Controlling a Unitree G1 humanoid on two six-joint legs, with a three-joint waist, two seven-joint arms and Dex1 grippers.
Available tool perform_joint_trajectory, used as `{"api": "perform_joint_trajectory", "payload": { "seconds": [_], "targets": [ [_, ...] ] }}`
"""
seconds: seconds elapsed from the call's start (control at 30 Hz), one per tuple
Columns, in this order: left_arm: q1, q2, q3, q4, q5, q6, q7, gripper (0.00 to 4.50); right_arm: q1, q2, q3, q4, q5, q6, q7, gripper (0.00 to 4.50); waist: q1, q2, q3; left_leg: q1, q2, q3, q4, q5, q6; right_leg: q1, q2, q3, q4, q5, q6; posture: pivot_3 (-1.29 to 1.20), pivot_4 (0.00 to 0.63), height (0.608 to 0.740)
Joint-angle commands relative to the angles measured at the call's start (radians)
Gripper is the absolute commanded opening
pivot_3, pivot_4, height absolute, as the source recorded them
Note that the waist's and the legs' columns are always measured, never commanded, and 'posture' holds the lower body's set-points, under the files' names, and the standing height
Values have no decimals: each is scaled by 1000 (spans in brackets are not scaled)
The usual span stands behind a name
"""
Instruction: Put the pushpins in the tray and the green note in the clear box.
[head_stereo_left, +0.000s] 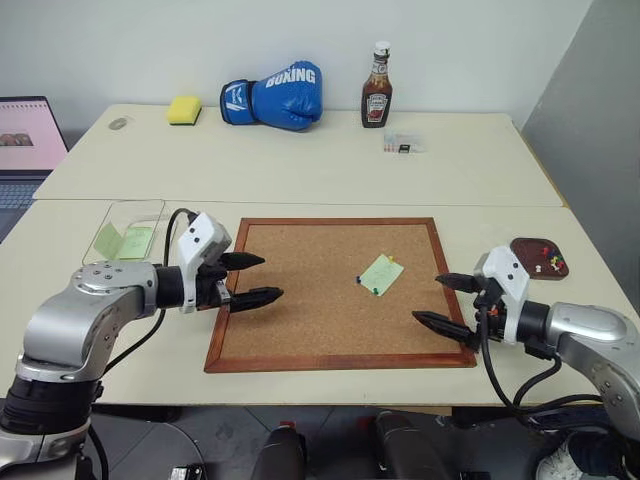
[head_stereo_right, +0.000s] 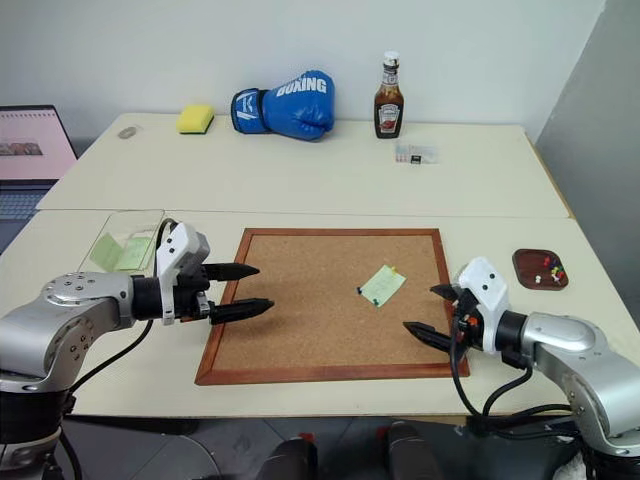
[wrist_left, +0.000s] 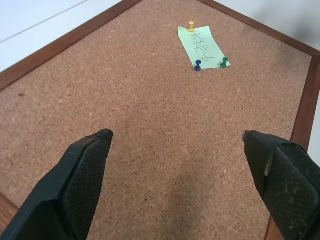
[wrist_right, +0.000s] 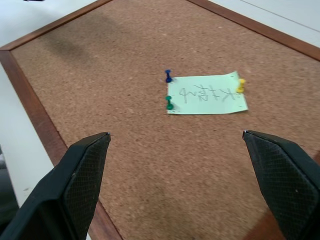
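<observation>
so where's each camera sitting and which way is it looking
Left eye: on the head, looking forward and down over the corkboard; both arms show, left gripper and right gripper open.
Right eye: beside it, same scene; tray at right, clear box at left.
Left wrist: on the left arm, looking along its fingers at the green note.
Right wrist: on the right arm, looking along its fingers at the note from the opposite side.
Shared: all four show the note, held by three pushpins.

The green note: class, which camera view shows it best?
The right wrist view: the green note is large, with its writing and three pushpins plain. The left wrist view shows it smaller, near the corkboard's far side. Both eye views show a small square, writing illegible.
</observation>
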Motion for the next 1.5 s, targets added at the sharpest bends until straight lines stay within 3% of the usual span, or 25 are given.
{"api": "perform_joint_trajectory", "payload": {
  "seconds": [0.03,0.67,1.07,1.1,1.37,1.5],
  "targets": [
    [-13,10,-4,-21,16,-48,8,4436,-21,-7,-22,-2,16,-27,-17,4500,0,0,0,0,0,0,0,0,0,0,0,0,0,0,0,0,150,740],
    [-33,-3,-29,-5,20,-63,18,4436,-24,-4,-9,25,36,-52,-56,4500,0,0,0,0,0,0,0,0,0,0,0,0,1,1,2,0,150,740],
    [-27,-108,-72,-15,30,-142,63,2128,-47,11,6,73,12,-90,-100,4500,1,0,0,0,0,0,0,0,0,0,0,0,1,1,2,0,150,740],
    [-30,-115,-77,-12,34,-147,66,1772,-48,12,8,77,10,-93,-100,4500,1,0,0,0,0,0,0,0,0,0,0,0,1,1,2,0,150,740],
    [-78,-215,-181,85,137,-278,97,296,-94,88,100,151,-70,-178,-160,4500,1,0,0,0,0,0,1,0,0,1,0,0,2,2,2,0,150,740],
    [-88,-247,-197,119,163,-305,115,57,-121,130,129,190,-103,-207,-193,4500,0,0,0,0,0,0,1,0,0,0,0,0,2,2,2,0,150,740]
  ]
}}
